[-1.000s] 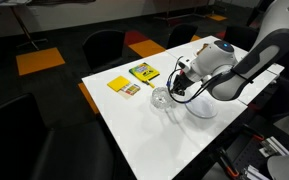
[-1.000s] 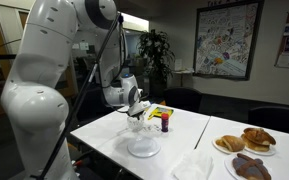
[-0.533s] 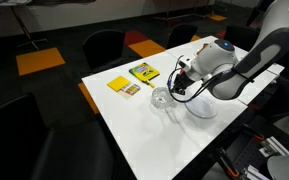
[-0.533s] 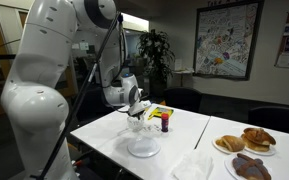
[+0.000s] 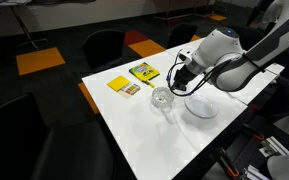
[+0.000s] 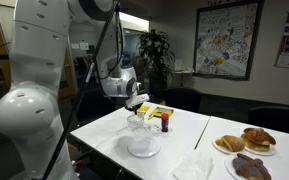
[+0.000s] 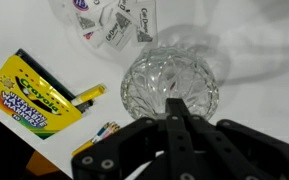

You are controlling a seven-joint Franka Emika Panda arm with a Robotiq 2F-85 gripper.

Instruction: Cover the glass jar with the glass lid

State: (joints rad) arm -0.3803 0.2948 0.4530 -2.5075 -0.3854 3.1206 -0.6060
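One change: the tool [image 7: 174, 102] has lifted clear of the glass jar [image 7: 152, 82] directly below, clenched and seemingly empty; covering probably finished.

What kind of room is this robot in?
Probably an office or meeting room. There's a long white table with dark chairs beside it, orange carpet squares on the floor, and a framed poster on the wall.

Glossy white, rounded arm segments [image 5: 246, 58], thin black cable [image 6: 106, 40] alongside, matte black angular end effector [image 7: 174, 104].
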